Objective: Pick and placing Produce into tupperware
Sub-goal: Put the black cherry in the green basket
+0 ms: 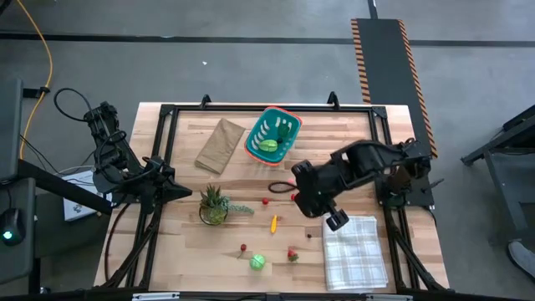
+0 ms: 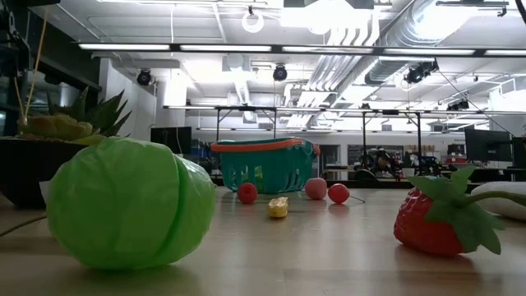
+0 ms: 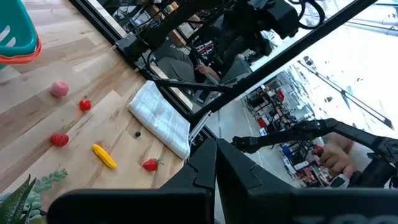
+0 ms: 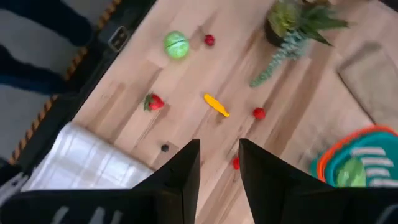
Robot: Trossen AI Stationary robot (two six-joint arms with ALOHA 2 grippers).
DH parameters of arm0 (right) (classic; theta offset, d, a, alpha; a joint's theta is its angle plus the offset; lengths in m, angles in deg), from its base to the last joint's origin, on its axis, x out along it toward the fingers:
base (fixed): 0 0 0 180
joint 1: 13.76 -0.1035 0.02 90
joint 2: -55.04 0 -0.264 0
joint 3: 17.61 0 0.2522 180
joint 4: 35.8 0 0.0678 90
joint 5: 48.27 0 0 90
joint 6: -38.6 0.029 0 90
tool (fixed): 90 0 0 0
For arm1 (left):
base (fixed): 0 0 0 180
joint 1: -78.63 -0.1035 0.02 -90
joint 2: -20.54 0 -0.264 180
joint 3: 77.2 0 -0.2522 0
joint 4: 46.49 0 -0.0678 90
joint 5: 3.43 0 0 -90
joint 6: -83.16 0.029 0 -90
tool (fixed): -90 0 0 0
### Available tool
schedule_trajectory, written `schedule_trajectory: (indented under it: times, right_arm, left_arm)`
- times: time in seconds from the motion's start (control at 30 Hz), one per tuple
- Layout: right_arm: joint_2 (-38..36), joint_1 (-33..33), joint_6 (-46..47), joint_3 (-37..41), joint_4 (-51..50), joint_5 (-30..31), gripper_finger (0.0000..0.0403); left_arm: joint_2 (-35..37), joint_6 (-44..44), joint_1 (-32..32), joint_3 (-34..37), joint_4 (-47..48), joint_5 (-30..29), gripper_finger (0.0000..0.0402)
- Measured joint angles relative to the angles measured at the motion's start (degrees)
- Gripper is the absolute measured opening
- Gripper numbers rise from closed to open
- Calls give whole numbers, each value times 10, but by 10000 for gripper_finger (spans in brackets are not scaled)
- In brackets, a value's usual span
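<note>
Right tool (image 1: 311,203) hovers above counter (image 1: 359,117) centre, fingers slightly spread, apparently empty. Basket (image 1: 272,134) at far centre holds green piece (image 1: 267,145). Yellow piece (image 1: 273,222), strawberry (image 1: 292,254), green ball (image 1: 257,262) loose, near side. Left tool (image 1: 185,191) pressed together, parked left, clear of work.

The tupperware (image 3: 15,34) is cropped at the left wrist view's edge.
</note>
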Motion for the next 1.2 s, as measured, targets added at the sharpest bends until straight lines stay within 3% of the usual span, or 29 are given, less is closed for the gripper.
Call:
schedule_trajectory:
  times: [0.13, 0.3, 0.63, 0.9, 1.2]
  right_arm:
    - [0, 17, -67, 0, 0, -33, 103]
    - [0, 39, -53, 0, 0, -124, 103]
    - [-9, 54, -81, 28, 0, -73, 102]
    - [-53, 116, -72, 247, 53, -118, 102]
    - [-188, 101, -12, 535, 230, -192, 102]
  left_arm:
    - [0, 1, 0, 0, 0, 0, 1]
    - [0, 1, 0, 0, 1, 2, 1]
    - [0, 1, 0, 0, 1, 1, 1]
    - [0, 1, 0, 0, 1, 1, 1]
    - [0, 1, 0, 0, 2, 1, 1]
